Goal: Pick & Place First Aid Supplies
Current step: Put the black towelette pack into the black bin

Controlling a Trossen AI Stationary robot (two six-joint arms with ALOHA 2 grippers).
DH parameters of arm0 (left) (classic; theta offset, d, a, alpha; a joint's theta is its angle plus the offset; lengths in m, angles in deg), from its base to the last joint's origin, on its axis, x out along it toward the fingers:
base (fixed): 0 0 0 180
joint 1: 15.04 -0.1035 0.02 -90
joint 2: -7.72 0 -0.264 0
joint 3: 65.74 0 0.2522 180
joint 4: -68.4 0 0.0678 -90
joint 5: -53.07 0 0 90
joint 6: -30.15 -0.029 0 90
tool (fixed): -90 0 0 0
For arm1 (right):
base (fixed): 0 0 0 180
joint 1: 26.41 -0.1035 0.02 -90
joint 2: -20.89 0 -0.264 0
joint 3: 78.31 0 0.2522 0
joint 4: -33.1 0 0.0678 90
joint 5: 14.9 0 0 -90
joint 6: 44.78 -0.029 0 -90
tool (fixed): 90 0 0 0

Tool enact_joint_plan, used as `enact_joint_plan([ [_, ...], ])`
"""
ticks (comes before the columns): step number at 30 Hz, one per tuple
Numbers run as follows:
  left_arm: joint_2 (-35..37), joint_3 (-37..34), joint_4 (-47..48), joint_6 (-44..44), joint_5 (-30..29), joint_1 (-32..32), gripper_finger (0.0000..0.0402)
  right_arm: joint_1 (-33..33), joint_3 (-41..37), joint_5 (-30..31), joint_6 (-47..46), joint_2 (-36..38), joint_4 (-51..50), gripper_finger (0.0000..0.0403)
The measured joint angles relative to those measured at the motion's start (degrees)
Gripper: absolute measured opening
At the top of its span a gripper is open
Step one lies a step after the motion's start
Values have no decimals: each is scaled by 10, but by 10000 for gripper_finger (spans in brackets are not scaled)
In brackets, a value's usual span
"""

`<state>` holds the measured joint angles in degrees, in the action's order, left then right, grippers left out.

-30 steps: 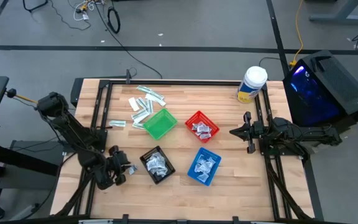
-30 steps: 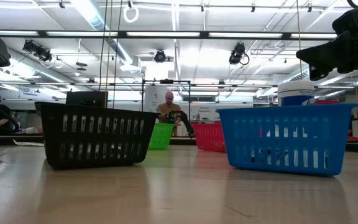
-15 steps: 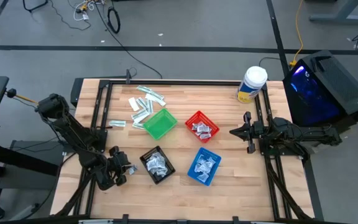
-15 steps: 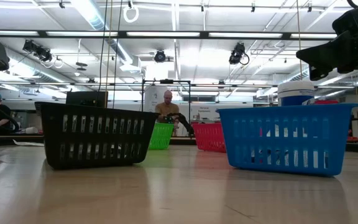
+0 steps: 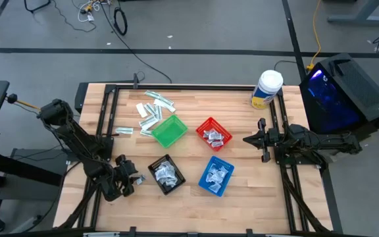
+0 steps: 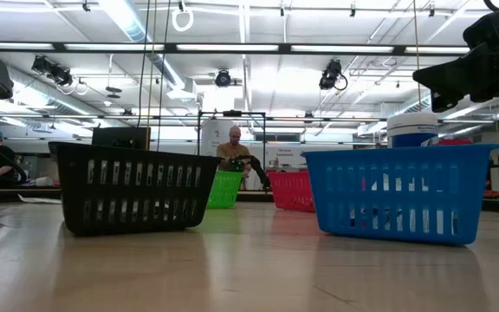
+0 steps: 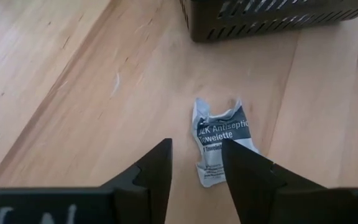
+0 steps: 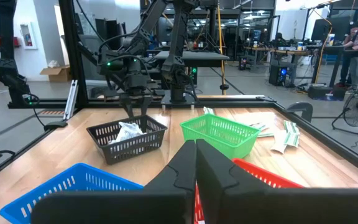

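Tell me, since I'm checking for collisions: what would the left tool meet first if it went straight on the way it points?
Likely the antiseptic towelette packet lying on the table just beyond the left tool; the black basket lies farther along. Depth is hard to judge.

White-and-blue antiseptic towelette sachet (image 7: 219,140) crumpled flat on wood, near black basket, more sachets piled in black, red, blue baskets, pale strips (image 5: 151,110) loose by green basket
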<state>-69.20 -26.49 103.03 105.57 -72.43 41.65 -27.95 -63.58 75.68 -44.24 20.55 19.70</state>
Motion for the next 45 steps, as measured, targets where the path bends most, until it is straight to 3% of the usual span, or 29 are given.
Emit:
enact_joint_plan([
  [19,1,-15,-6,4,24,-14,151,0,0,0,0,0,0,13],
  [34,1,-14,-8,23,41,-19,18,0,0,0,0,0,0,13],
  [45,1,-13,-5,35,43,-19,4,0,0,0,0,0,0,13],
])
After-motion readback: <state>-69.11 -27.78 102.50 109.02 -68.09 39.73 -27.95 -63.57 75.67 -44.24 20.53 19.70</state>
